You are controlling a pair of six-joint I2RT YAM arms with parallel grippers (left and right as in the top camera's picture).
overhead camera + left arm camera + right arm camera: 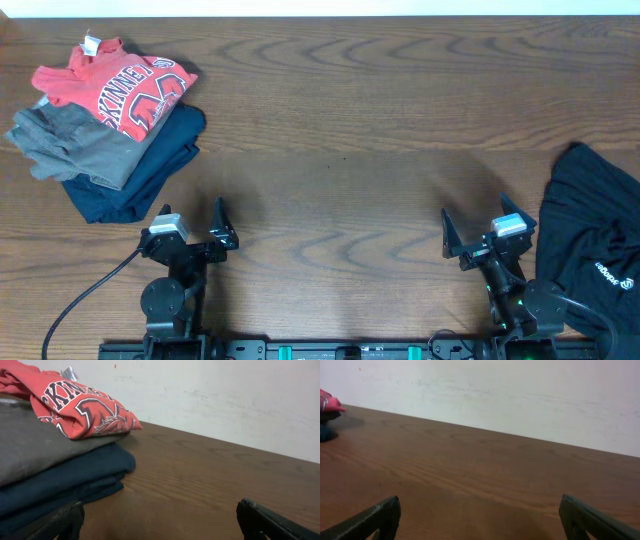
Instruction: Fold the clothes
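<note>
black clothes (pixel 592 235) crumpled far right; left gripper (pixel 192 216), right gripper (pixel 478 220) spread.

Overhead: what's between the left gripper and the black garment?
Only the right gripper, fingers open, beside the black garment. From the left gripper to it, the overhead view shows just bare wooden table.

Black arms (pixel 168 292) — silver-capped wrists (pixel 166 226), black cable (pixel 86 293)

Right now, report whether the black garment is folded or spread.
Not folded: the black garment lies in a loose, wrinkled heap, partly cut off at the frame's right edge.
</note>
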